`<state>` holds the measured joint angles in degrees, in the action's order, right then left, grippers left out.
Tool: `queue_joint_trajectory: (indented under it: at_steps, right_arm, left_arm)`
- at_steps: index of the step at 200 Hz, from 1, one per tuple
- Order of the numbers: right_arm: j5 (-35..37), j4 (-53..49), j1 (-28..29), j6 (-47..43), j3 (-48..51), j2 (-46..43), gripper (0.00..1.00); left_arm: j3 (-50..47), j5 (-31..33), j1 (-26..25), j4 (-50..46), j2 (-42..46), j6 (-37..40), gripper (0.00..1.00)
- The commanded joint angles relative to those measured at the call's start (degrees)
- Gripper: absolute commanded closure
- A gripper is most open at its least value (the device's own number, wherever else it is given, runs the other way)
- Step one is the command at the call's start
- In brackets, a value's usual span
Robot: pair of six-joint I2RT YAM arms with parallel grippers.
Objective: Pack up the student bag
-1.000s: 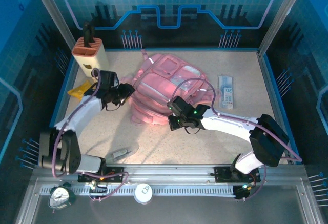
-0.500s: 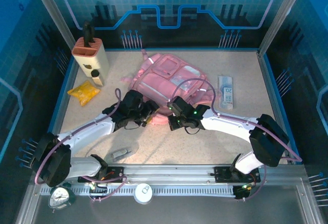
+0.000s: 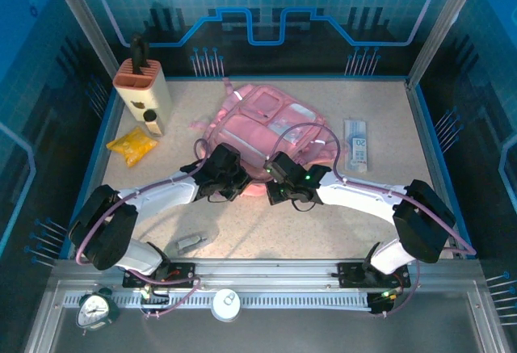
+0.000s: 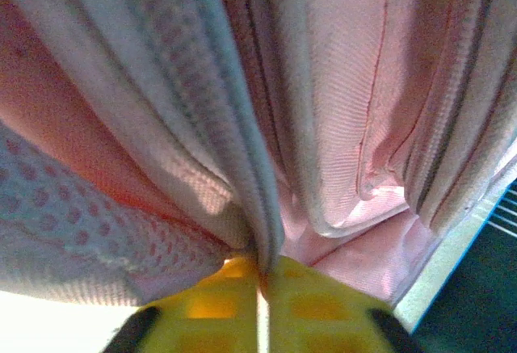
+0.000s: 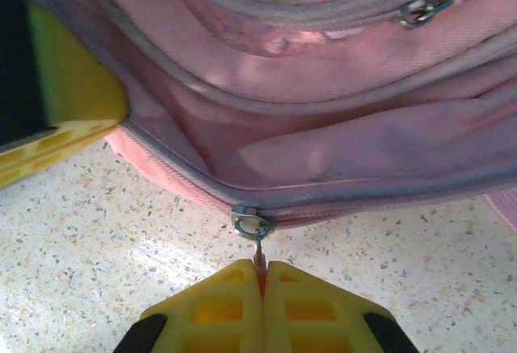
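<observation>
One student bag (image 3: pixel 271 123) flat mid-surface (image 3: pixel 283 232), inside hidden, contents unknown. Left pincer (image 4: pixel 260 288) clenched on a fold of its fabric. Right pincer (image 5: pixel 262 282) clenched on zip pull (image 5: pixel 258 252) at the near edge. One beige holder (image 3: pixel 144 86) back-left, one dark item (image 3: pixel 139 48) sticking out, unidentifiable. One yellow packet (image 3: pixel 133 144).

student bag (image 3: pixel 266 119) near edge: in view | zip pull (image 5: pixel 258 250) tip: hid in right gripper (image 5: pixel 261 271)
</observation>
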<state>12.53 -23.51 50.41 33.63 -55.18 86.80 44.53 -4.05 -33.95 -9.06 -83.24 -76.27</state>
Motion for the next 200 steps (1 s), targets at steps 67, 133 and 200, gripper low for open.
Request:
queue_joint_trajectory:
  at_steps: [67,133,200]
  right_arm:
    - [5.4,-4.1,-15.5,-2.1,3.3,-0.2,1.0]
    - [-6.8,-3.6,-15.1,-4.0,-0.4,-1.1,0.83]
    - [-15.9,-6.6,-21.2,4.5,-7.1,-2.6,0.41]
  left_arm:
    - [-1.2,0.3,19.9,-13.2,8.4,18.3,1.0]
    - [0.0,-4.9,21.3,-12.2,8.7,21.6,0.84]
    - [3.9,-2.8,16.9,-15.7,17.2,24.9,0.49]
